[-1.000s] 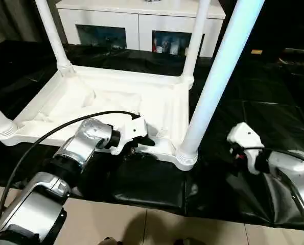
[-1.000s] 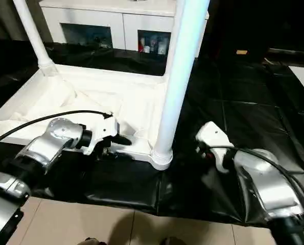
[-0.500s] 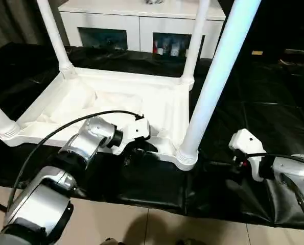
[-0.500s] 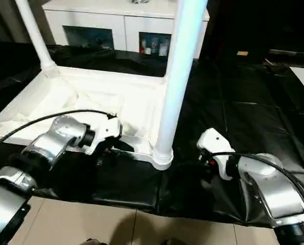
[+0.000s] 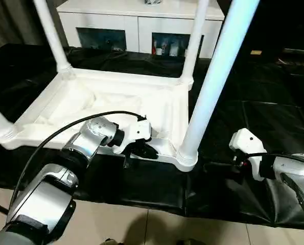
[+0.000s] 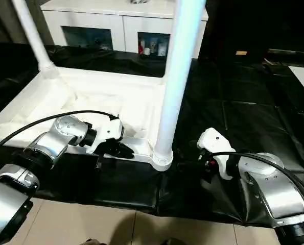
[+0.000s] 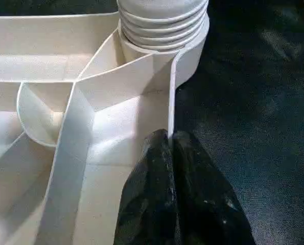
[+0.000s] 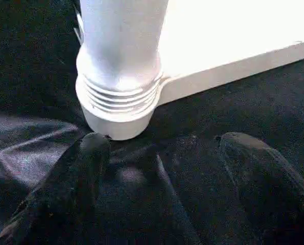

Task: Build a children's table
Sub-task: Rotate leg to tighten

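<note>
Left gripper (image 7: 172, 148): my fingers pinch the tabletop (image 5: 80, 104) rim.
Right gripper (image 8: 159, 153): spread, empty, beside near leg (image 5: 213, 71).
Advice: lift evenly.

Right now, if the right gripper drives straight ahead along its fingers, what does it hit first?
Most likely the ribbed corner socket holding the near leg. The right gripper is open and aimed slightly beside it, so depth is uncertain.

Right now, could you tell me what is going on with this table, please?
The robot is building a children's table, whose tabletop lies upside down on black sheeting with legs standing in its corner sockets. The left claw is shut on the tabletop's near rim beside the near leg. The right claw is open, empty, low over the sheeting facing that leg's socket.
</note>
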`<state>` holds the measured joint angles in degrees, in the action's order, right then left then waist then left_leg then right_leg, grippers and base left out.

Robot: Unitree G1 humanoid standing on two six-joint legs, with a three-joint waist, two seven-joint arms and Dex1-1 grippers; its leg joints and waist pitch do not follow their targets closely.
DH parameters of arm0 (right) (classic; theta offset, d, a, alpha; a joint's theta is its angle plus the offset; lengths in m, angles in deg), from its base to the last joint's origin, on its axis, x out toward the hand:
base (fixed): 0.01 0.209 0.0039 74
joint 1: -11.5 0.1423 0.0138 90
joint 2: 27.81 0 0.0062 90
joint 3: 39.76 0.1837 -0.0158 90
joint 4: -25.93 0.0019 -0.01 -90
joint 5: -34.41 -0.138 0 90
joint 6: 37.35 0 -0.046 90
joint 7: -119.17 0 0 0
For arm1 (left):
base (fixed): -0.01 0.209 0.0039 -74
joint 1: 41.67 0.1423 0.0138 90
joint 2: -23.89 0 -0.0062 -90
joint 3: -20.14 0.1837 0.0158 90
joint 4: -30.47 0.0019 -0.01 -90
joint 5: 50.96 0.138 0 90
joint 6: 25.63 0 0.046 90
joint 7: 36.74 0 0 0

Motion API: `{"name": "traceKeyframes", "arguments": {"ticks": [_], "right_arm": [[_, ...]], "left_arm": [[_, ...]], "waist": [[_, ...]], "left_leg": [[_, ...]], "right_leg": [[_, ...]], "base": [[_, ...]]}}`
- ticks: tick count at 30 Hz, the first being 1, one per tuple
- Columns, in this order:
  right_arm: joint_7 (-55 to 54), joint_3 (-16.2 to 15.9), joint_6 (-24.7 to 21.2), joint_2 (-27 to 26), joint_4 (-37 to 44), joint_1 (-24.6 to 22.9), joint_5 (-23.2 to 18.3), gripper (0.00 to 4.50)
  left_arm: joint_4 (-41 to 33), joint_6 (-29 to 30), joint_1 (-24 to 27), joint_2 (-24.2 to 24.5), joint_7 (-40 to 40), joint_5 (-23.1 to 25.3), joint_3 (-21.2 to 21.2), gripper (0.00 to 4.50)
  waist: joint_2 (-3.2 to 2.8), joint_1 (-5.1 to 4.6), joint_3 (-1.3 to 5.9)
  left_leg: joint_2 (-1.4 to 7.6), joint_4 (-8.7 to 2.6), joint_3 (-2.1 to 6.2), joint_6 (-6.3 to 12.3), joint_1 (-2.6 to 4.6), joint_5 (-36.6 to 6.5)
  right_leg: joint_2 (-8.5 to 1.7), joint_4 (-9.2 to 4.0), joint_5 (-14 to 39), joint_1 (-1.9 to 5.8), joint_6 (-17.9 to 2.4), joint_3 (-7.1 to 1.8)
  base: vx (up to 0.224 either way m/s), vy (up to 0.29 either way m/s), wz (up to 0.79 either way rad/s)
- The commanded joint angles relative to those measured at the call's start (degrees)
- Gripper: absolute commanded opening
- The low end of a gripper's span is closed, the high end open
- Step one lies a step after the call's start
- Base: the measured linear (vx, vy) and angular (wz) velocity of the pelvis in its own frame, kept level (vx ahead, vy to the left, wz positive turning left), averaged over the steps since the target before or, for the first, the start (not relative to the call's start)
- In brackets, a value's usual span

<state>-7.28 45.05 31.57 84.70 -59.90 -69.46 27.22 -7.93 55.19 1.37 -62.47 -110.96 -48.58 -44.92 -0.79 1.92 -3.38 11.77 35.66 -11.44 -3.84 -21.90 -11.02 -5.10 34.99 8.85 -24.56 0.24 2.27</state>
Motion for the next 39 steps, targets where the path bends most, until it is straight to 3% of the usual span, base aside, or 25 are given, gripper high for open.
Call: {"name": "traceKeyframes", "arguments": {"ticks": [1,4,5,6,7,11,16,21,22,26,32,39], "right_arm": [[-0.27,0.22,-0.26,0.29,0.48,0.64,-0.43,3.87],[-0.58,0.38,-0.25,0.11,0.41,0.72,-0.48,3.87],[-0.70,0.44,-0.29,0.02,0.37,0.76,-0.51,3.87],[-0.75,0.40,-0.29,-0.05,0.33,0.79,-0.49,3.87],[-0.75,0.40,-0.29,-0.05,0.33,0.79,-0.49,3.87],[-0.83,-0.01,-0.06,-0.28,-0.10,1.09,-0.27,3.87],[-1.03,-0.39,0.12,-0.55,-0.52,1.67,-0.18,3.87],[-1.22,-0.76,0.31,-0.86,-0.39,1.57,0.03,3.87],[-1.18,-0.84,0.39,-0.88,-0.38,1.52,0.08,3.87],[-1.01,-1.03,0.70,-0.86,-0.60,1.52,0.25,3.87],[-0.87,-1.04,0.87,-0.81,-0.88,1.88,0.32,3.87],[-0.92,-0.93,0.83,-0.52,-0.34,1.31,0.06,3.87]], "left_arm": [[0.90,1.38,1.76,0.82,2.75,1.82,0.20,0.02],[-2.46,5.60,3.21,0.50,5.46,1.23,-1.43,0.02],[-4.55,8.04,3.99,0.23,6.61,0.64,-2.28,0.02],[-6.53,9.89,4.73,-0.03,7.05,-0.02,-2.85,0.02],[-6.53,9.89,4.73,-0.03,7.05,-0.02,-2.85,0.02],[-10.91,14.39,6.50,-0.52,8.70,-0.28,-3.48,0.02],[-14.93,17.79,8.29,-0.68,10.96,0.21,-4.04,0.02],[-17.94,16.47,10.06,0.25,11.79,0.74,-4.01,0.02],[-18.71,16.73,10.50,0.29,11.89,0.54,-4.12,0.29],[-21.46,18.60,11.80,0.67,11.45,-0.13,-4.06,0.65],[-19.70,15.88,11.54,0.84,12.25,1.46,-3.38,0.85],[-17.65,14.67,10.24,-0.29,11.62,0.34,-4.16,0.85]], "waist": [[0.66,0.33,4.41],[0.67,0.15,3.97],[0.61,-0.04,3.52],[0.78,-0.18,3.50],[0.75,-0.27,3.58],[1.15,-0.69,3.69],[1.15,-1.30,3.71],[1.19,-1.50,3.82],[1.53,-1.53,3.83],[1.30,-1.45,3.88],[1.16,-1.41,3.76],[1.19,-1.47,3.60]], "left_leg": [[0.84,-4.07,0.65,3.96,0.83,-12.01],[1.01,-4.38,0.70,2.98,1.11,-14.86],[1.00,-4.62,0.78,2.36,1.40,-17.49],[0.91,-4.55,0.95,1.77,1.71,-19.00],[0.89,-4.63,1.05,1.59,1.59,-18.95],[0.78,-4.69,1.09,1.94,1.24,-17.94],[0.67,-4.51,1.10,2.52,1.17,-17.52],[0.69,-4.56,1.12,2.87,1.07,-17.24],[0.79,-4.62,1.12,2.94,0.92,-17.00],[0.84,-4.57,1.02,3.03,1.02,-16.63],[0.87,-4.70,0.96,2.98,1.11,-17.10],[0.67,-4.74,1.05,2.32,1.16,-18.98]], "right_leg": [[-2.08,-4.12,12.84,3.87,-14.21,-1.45],[-2.13,-4.55,17.82,3.70,-13.23,-1.37],[-2.11,-5.03,22.57,3.51,-12.30,-1.20],[-2.23,-5.34,26.49,3.41,-11.09,-1.14],[-2.23,-5.39,27.19,3.52,-10.57,-1.12],[-2.12,-5.49,26.74,3.49,-9.47,-1.12],[-2.05,-5.76,28.34,3.26,-8.76,-1.03],[-1.93,-5.73,27.56,3.10,-8.46,-1.03],[-1.95,-5.55,26.42,3.19,-8.75,-1.08],[-2.06,-5.35,25.17,3.11,-9.42,-1.21],[-1.89,-5.40,24.21,2.96,-9.79,-1.24],[-1.95,-5.88,28.22,2.82,-8.08,-1.14]], "base": [[0.000,0.000,0.00],[0.000,0.000,0.00],[0.000,0.000,0.00],[0.000,0.000,0.00],[0.000,0.000,0.00],[0.000,0.000,0.00],[0.000,0.000,0.00],[0.000,0.000,0.00],[0.000,0.000,0.00],[0.000,0.000,0.00],[0.000,0.000,0.00],[0.000,0.000,0.00]]}}
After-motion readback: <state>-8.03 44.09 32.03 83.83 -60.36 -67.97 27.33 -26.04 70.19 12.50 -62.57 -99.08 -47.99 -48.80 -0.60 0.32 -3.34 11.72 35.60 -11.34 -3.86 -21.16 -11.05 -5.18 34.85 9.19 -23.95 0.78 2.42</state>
